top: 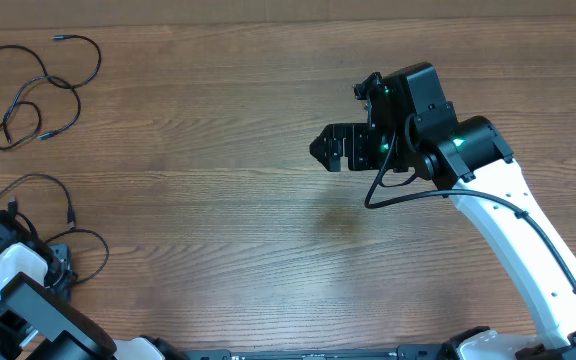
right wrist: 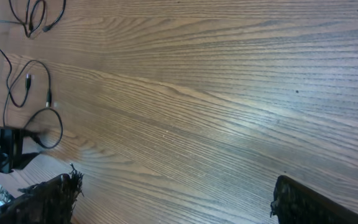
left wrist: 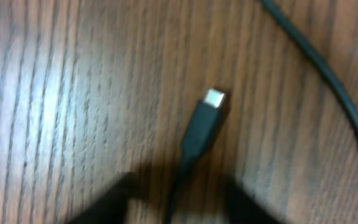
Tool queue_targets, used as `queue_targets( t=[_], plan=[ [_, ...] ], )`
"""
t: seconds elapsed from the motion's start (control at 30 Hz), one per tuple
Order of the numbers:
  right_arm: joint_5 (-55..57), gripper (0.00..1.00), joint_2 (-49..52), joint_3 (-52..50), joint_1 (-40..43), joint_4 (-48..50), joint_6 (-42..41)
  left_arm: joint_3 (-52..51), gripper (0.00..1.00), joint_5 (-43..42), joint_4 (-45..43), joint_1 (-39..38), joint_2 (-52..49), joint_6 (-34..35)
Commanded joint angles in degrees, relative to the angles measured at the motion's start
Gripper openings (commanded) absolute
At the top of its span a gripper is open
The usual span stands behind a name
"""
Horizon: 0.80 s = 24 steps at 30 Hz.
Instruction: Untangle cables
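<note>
Wood-grain table (top: 218, 220) is overhung at centre-right by the right gripper (top: 330, 147), held wide open and empty. The cables (top: 98, 60) are laid in loose loops along the left side, far to near. At the near left, the left gripper (left wrist: 178, 182) is seen with jaws parted, one plug (left wrist: 204, 121) lying unclamped between them.

Glossy brown wood-grain table (top: 218, 120)

Wood-grain table (top: 218, 140), surface bare across its middle and right. Thin black cables (top: 46, 80) lie in loose loops at the far left corner, with a second loop (top: 30, 178) nearer. One plug end (left wrist: 202, 124) rests flat on the surface.
</note>
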<state>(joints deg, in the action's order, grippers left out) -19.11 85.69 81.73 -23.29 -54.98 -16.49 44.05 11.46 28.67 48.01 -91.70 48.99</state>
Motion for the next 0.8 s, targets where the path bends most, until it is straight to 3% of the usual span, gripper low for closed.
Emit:
queue_targets(
  t=[0.0,0.23,0.47,0.6,0.77],
  plan=[
    [-0.02,1.00,-0.15,0.07,0.04,0.52,-0.24,2.14,0.86,-4.09,0.07,0.00,-0.44,-4.24],
    [-0.02,1.00,-0.15,0.07,0.04,0.11,-0.24,8.41,0.93,-4.13,8.57,0.00,0.26,-4.17],
    [0.00,1.00,-0.20,1.79,0.22,1.68,-0.22,24.20,0.98,-11.15,26.80,-0.04,3.10,-4.92],
    [0.00,1.00,-0.90,4.15,0.22,1.62,0.24,32.87,1.00,-25.00,32.74,-0.46,6.23,-14.71],
    [0.57,1.00,-2.93,6.62,0.31,1.75,0.42,37.35,1.00,-41.46,33.31,-4.83,12.83,-25.14]
  ],
)
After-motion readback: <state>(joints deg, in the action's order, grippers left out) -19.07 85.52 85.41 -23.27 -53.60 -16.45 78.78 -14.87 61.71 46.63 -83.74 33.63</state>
